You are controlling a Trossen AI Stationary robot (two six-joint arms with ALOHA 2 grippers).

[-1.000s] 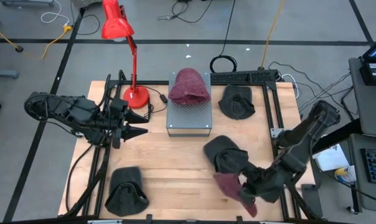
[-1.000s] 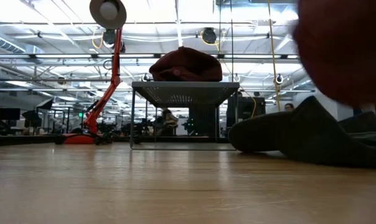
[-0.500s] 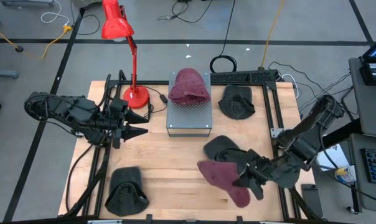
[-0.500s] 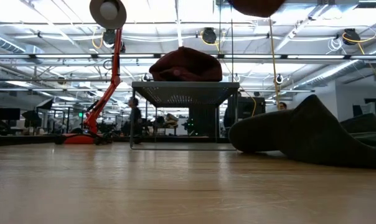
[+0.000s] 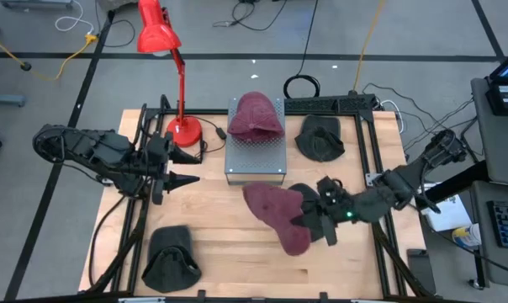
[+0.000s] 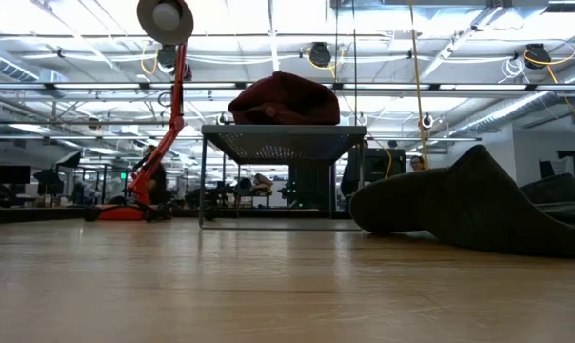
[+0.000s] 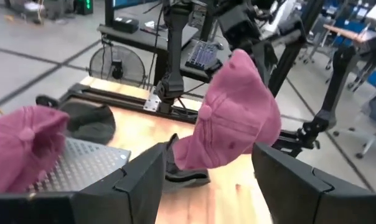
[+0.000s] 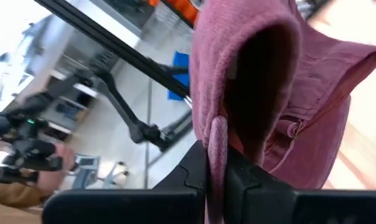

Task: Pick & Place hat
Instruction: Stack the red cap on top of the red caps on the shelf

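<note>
At centre-right of the high view the right tool (image 5: 309, 220) was clamped on an edge fold of the maroon hat (image 5: 275, 215), lifted above the desk (image 5: 220, 236), where it drooped, looking light, soft and floppy, so a stiffer brim pinch seemed wiser.

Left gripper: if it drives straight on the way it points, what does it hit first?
Probably the maroon hat hanging from the right gripper. The left gripper points across the table at it; their heights are unclear, so it might pass underneath.
</note>
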